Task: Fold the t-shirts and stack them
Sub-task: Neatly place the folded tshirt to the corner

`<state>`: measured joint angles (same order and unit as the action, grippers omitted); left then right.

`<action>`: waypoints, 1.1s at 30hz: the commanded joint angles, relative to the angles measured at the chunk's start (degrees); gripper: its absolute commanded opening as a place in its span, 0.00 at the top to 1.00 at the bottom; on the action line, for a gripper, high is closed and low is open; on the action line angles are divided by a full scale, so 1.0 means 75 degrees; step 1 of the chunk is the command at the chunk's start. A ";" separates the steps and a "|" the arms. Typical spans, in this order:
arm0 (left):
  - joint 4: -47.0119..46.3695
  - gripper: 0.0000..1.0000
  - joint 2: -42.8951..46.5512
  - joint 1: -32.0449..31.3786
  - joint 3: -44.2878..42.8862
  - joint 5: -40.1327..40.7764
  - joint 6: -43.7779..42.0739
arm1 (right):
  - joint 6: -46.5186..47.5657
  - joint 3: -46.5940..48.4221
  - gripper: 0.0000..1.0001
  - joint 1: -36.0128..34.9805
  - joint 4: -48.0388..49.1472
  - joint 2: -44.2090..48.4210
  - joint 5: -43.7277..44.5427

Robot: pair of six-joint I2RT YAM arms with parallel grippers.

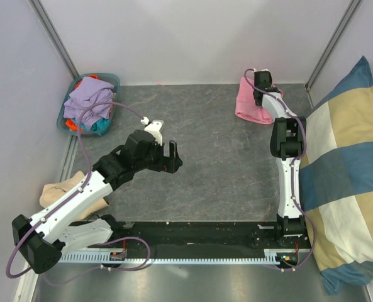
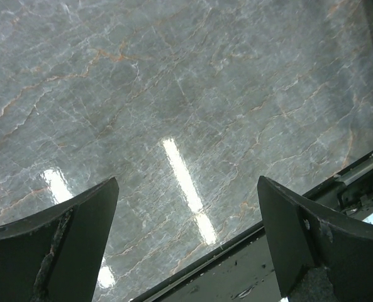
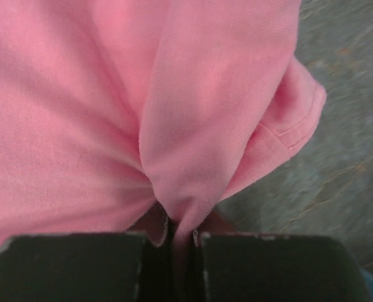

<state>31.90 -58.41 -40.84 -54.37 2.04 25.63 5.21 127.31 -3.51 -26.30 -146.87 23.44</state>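
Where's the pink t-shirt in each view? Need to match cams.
Top external: pink t-shirt far right, under the right gripper.
Left wrist: not in it.
Right wrist: fills the frame, pinched in shut fingers.
Shared landmark: grey marbled tabletop, in all three.

Table: grey marbled top, faint orange veins, glossy, with strip-light glare in streaks. Plain pale walls at 9, 12 and 2 o'clock. Metal post at 11, second post at 1. Blue-and-cream checked cushion along the edge, 3 to 5 o'clock. Teal bin at 10. Brushed metal sill at 6.
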 commanded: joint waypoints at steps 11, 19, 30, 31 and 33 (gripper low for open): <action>-0.0492 0.00 -0.0953 0.0324 -0.0075 -0.0553 -0.0440 | 0.2830 -0.0240 1.00 0.0642 0.1843 -0.0386 0.0462; -0.0632 0.00 -0.1258 0.0699 -0.0017 -0.0823 -0.0651 | 0.2938 -0.0157 1.00 0.1369 0.2078 -0.0305 -0.0324; -0.1030 0.00 -0.1551 0.0980 0.0206 -0.1186 -0.0651 | 0.2950 -0.0322 0.89 0.1745 0.2534 -0.0199 -0.0547; -0.1054 0.00 -0.1540 0.0980 0.0229 -0.1187 -0.0605 | 0.2868 -0.0322 0.76 0.1757 0.2546 -0.0176 -0.0571; -0.1077 0.00 -0.1516 0.1015 0.0300 -0.1210 -0.0581 | 0.2505 -0.0519 0.09 0.1757 0.2837 -0.0012 -0.0548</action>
<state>26.41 -69.93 -33.80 -52.99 -5.15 22.85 26.24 125.16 10.11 -10.04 -148.99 20.16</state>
